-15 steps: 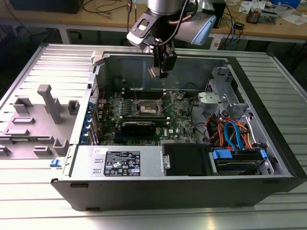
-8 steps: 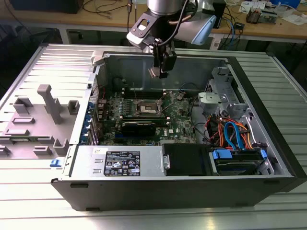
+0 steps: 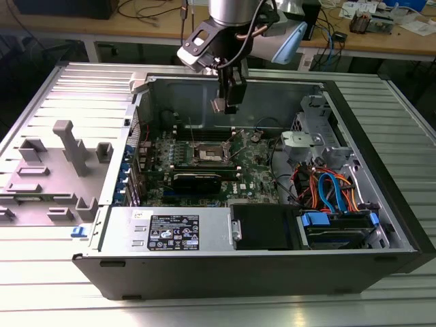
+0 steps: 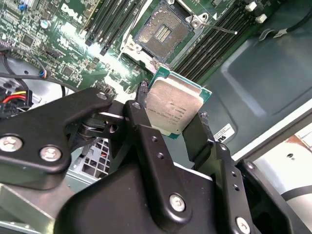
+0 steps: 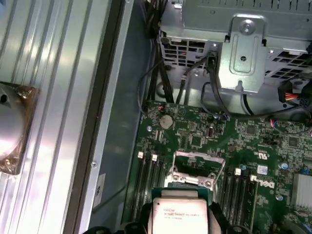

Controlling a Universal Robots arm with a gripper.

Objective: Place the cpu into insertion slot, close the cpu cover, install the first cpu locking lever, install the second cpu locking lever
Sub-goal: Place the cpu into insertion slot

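My gripper hangs above the open computer case, shut on the cpu. In the second wrist view the black fingers clamp two opposite edges of the cpu, a flat square chip with its silver top facing the camera. The gripper sits off to one side of the insertion slot, which lies open with its contact field bare. In the exterior view the slot is on the motherboard, below and slightly left of the cpu. The cpu cover stands raised over the slot, beyond the held cpu.
Memory slots flank the socket. A long black card lies in front of it. A drive cage and coloured cables fill the exterior view's right side. The case walls ring the board. A grey fixture stands outside on the left.
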